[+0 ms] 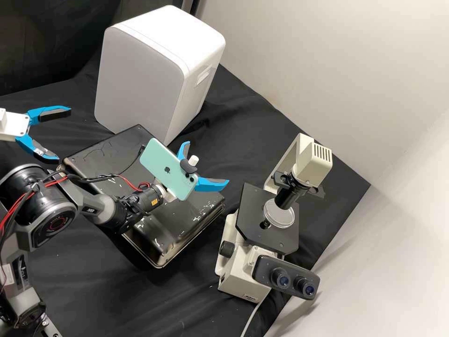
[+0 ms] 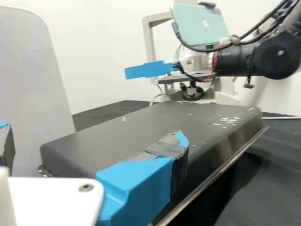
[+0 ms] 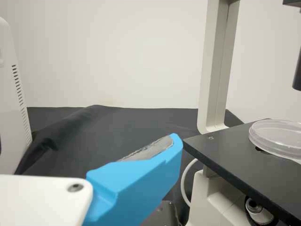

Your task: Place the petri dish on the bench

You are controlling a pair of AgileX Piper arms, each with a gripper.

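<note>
The clear round petri dish (image 1: 279,213) lies on the black stage of the microscope (image 1: 243,276), under its lens tube; the right wrist view has the petri dish (image 3: 277,136) off to one side. My right gripper (image 1: 206,166) hovers open over the dark tray, a short way left of the stage, holding nothing. One of its blue fingers (image 3: 141,174) points toward the stage edge. My left gripper (image 1: 63,134) stands open at the far left of the bench, beside the tray, also holding nothing. From the left wrist view, the right gripper's finger (image 2: 146,69) hangs above the tray.
A dark, upturned metal tray (image 1: 187,224) lies mid-bench between the arms. A tall white box-shaped appliance (image 1: 159,70) stands behind it. A teal phone (image 1: 168,168) is mounted on the right wrist. Black cloth covers the bench; a white wall runs along the right.
</note>
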